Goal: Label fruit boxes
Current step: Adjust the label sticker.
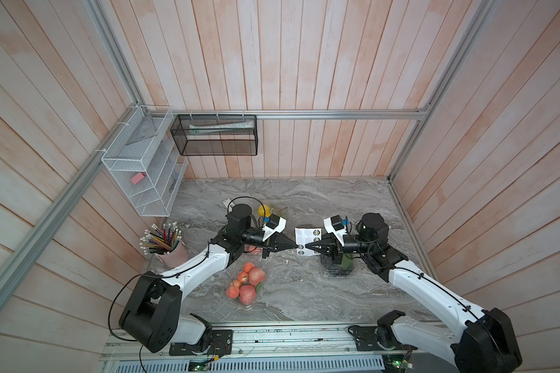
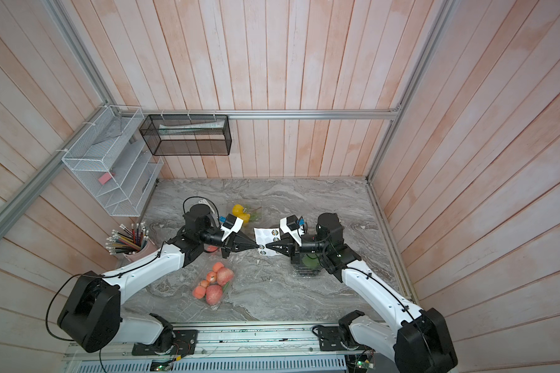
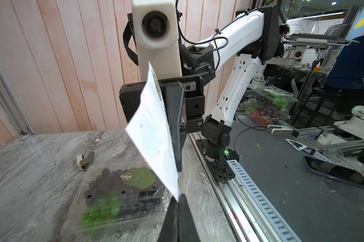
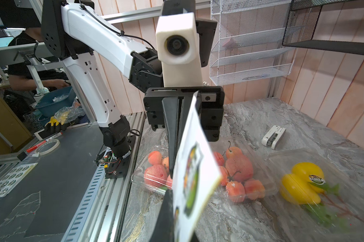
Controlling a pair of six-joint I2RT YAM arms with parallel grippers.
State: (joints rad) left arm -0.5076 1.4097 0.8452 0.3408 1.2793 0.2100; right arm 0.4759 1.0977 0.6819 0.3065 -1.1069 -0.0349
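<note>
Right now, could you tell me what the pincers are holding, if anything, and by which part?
The left pincer and right pincer both pinch the sticker sheet at its near end, from opposite sides.

Four clear clamshells lying flat, seen in a top view: yellow-fruit box (image 1: 280, 211), upper centre, bearing a sticker (image 4: 316, 179); apple box (image 1: 258, 292), lower centre, set diagonally; second apple box (image 1: 254, 250) between them, largely hidden; grape box (image 1: 333, 273), right of centre, dark and green grapes, round label (image 3: 126, 177) on lid.

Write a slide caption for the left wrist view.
The left gripper and right gripper pinch the raised sticker sheet near the labeled grape box.
</note>
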